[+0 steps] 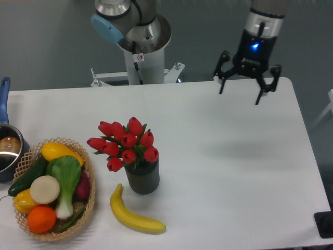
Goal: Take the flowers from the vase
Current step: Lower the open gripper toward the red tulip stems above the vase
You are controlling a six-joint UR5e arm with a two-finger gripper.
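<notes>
The flowers [125, 142], a bunch of red tulip buds with green leaves, stand upright in the vase [142, 178], a small dark grey ribbed cylinder on the white table [218, 156] left of centre. Their stems are hidden inside the vase. My gripper [240, 97] hangs above the far right part of the table, well away from the flowers to the upper right. Its fingers are spread open and hold nothing.
A banana [133, 214] lies just in front of the vase. A wicker basket [89, 205] of vegetables and fruit sits at the front left. A blue-handled metal pot [8, 146] is at the left edge. The robot base [139, 57] stands behind the table.
</notes>
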